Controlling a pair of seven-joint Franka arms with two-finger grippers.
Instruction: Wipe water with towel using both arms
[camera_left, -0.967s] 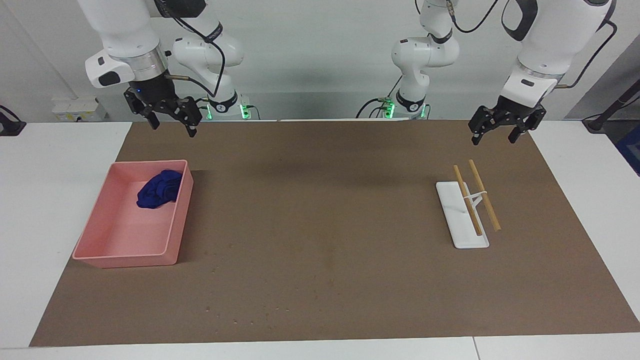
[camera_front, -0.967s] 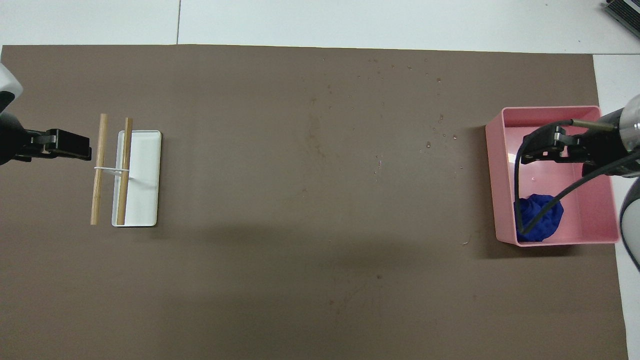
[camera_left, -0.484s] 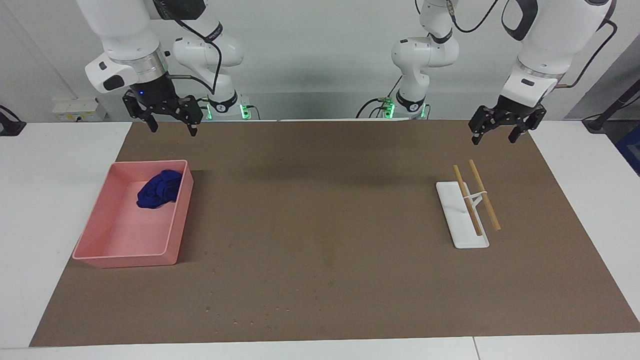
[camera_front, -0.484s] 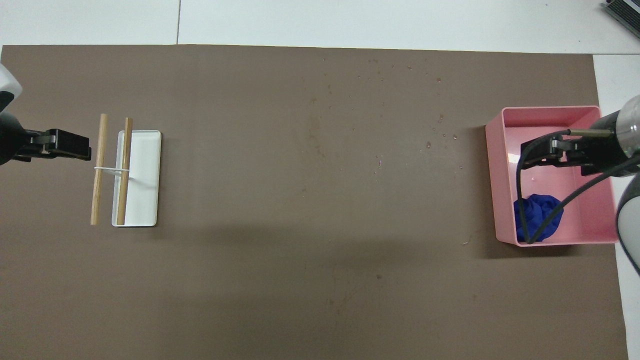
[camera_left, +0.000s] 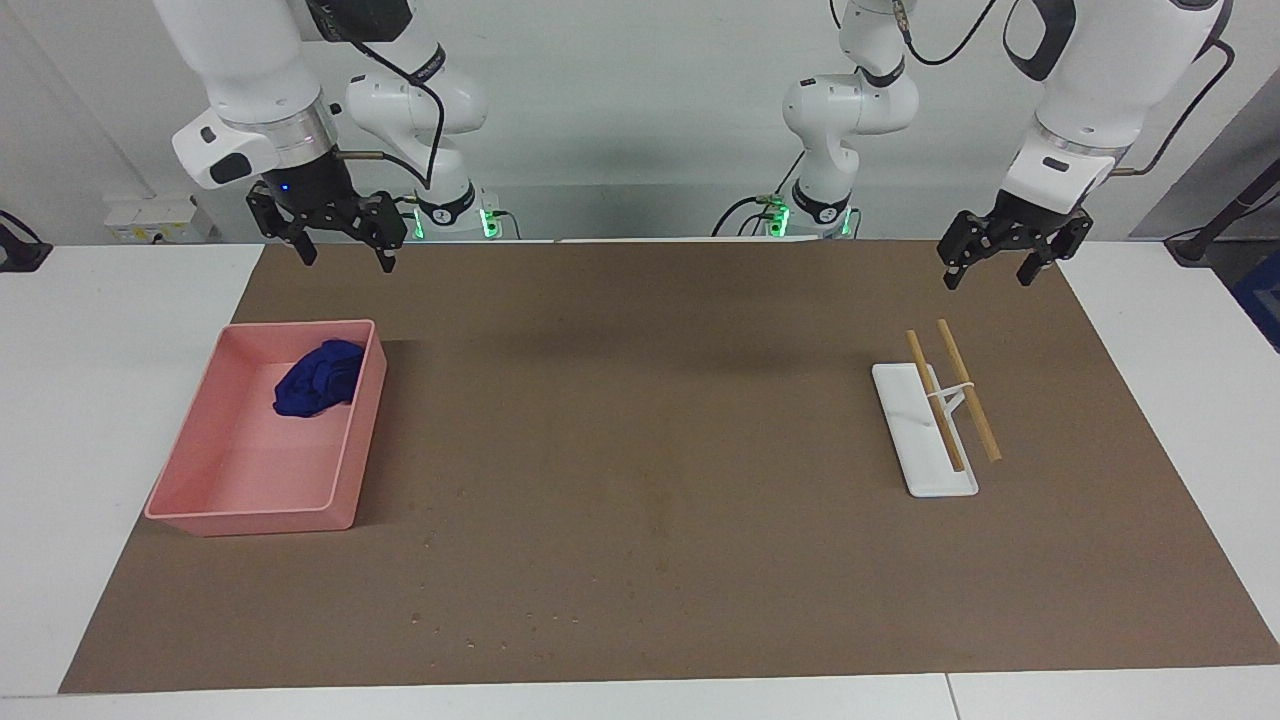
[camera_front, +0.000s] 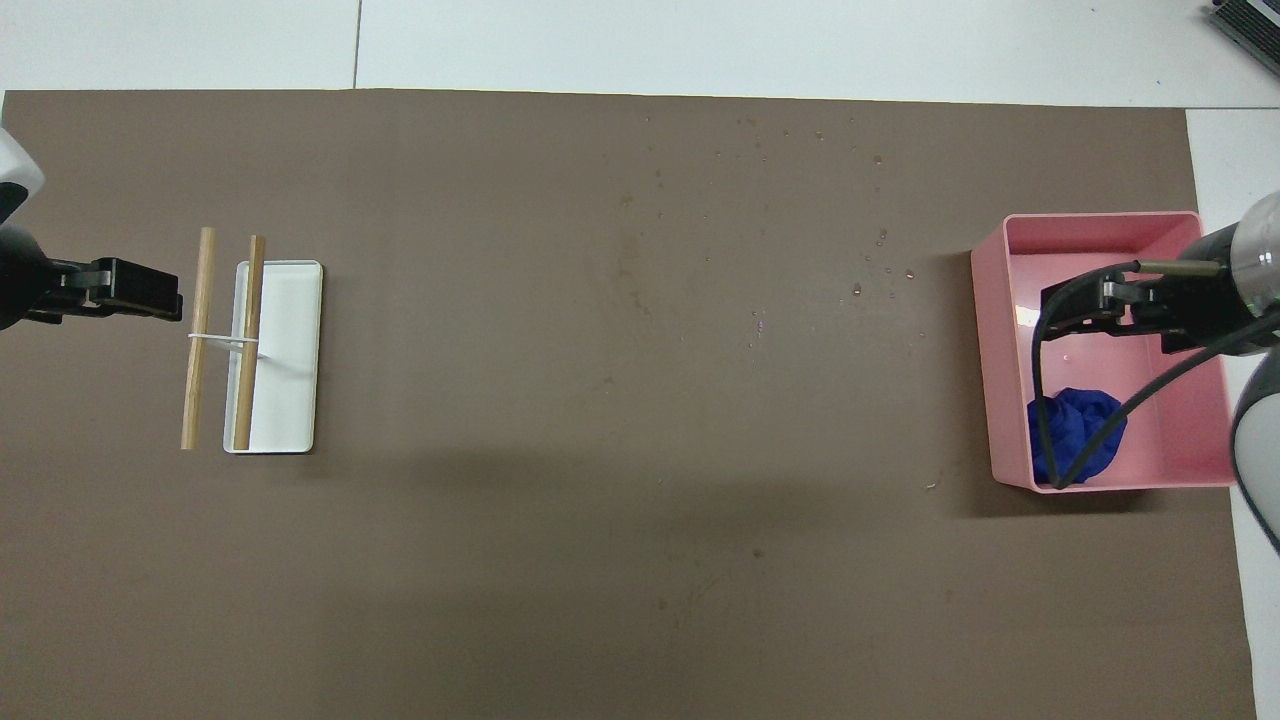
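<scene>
The towel (camera_left: 318, 378) lies crumpled in the pink tray (camera_left: 195, 517) at the right arm's end of the tabletop (camera_left: 640, 300), in the tray's part nearer the robots. The right claw (camera_left: 341, 247) hangs released by the tray, empty. The left claw (camera_left: 986, 265), also released and empty, hangs over the mat near two wooden sticks (camera_left: 952, 390) on a white holder (camera_left: 905, 420); water drops (camera_left: 480, 630) dot the open middle stretch.

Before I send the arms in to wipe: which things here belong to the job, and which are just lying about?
For the job:
- towel, bunched in the pink tray
- water droplets on the brown mat
- right gripper, open
- left gripper, open

Lying about:
- wooden sticks
- white tray
</scene>
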